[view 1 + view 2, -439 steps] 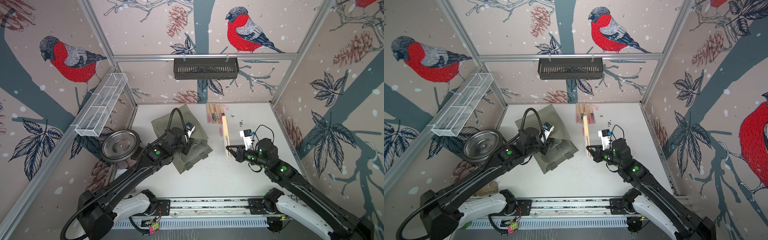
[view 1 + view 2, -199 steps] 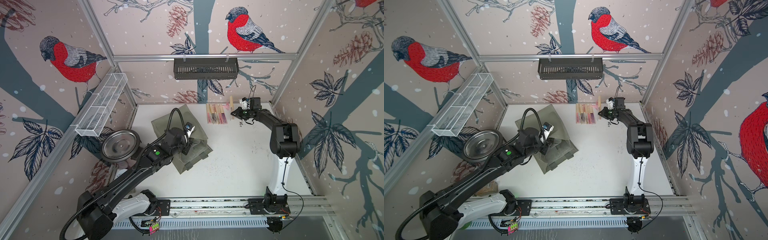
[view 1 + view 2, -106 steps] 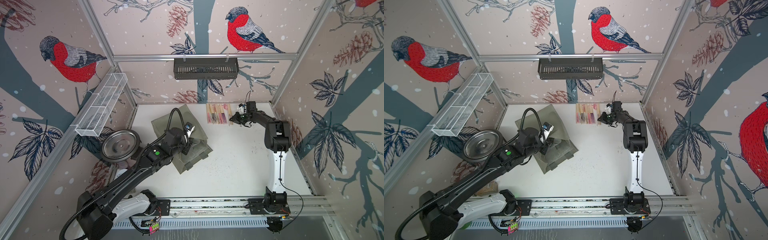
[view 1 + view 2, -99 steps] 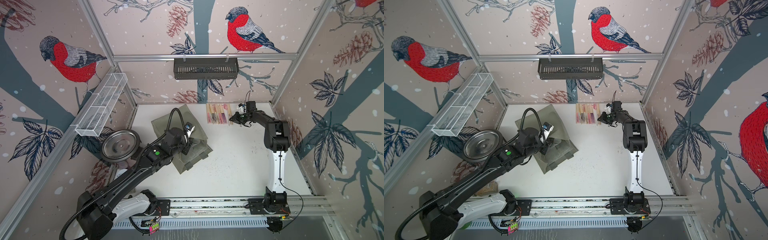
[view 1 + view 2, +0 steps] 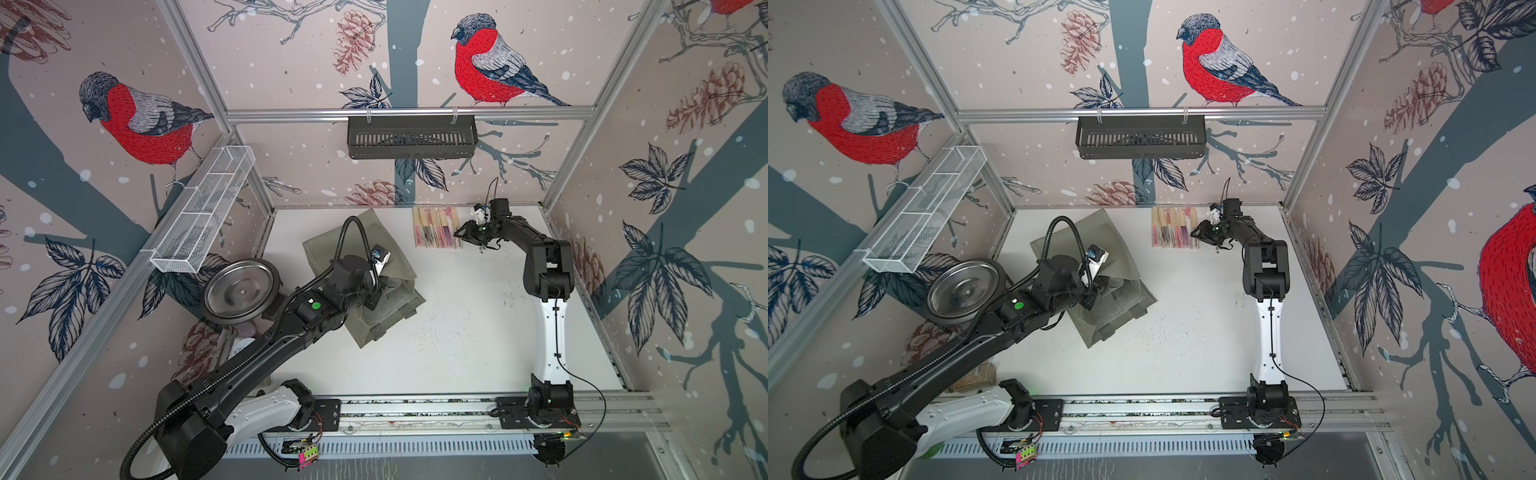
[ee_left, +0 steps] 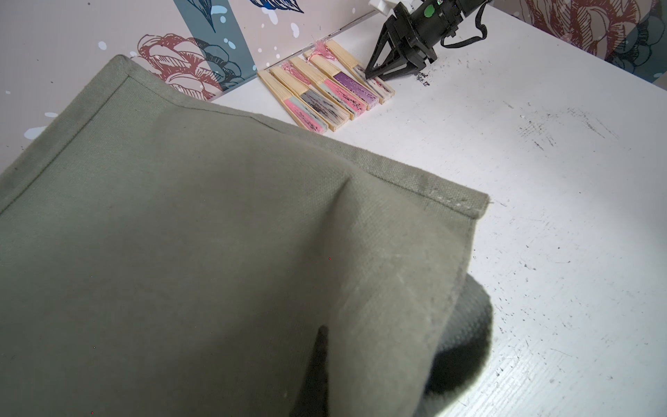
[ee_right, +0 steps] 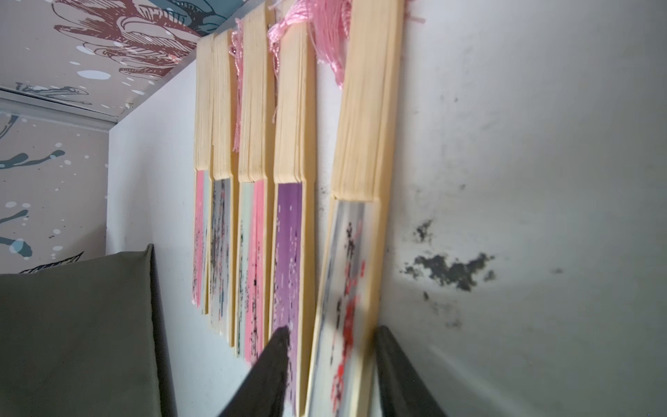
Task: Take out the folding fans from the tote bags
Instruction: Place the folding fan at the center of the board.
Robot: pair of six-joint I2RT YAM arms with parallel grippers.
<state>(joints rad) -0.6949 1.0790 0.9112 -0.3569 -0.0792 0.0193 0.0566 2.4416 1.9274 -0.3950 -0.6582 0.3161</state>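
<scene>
Perhaps 5 folding fans, 1 tote bag, 1 black basket, 1 wire tray

The left arm rises from the rail at the near edge of the bench and slants toward the middle, wrist bent down. The left gripper is closed on a fold of the tote bag, whose cloth hides one of its fingers. The right arm stands upright from the rail, bends at the elbow and reaches to the far edge. The right gripper sits low over the bench, its fingers spread either side of one folding fan without clamping it.
</scene>
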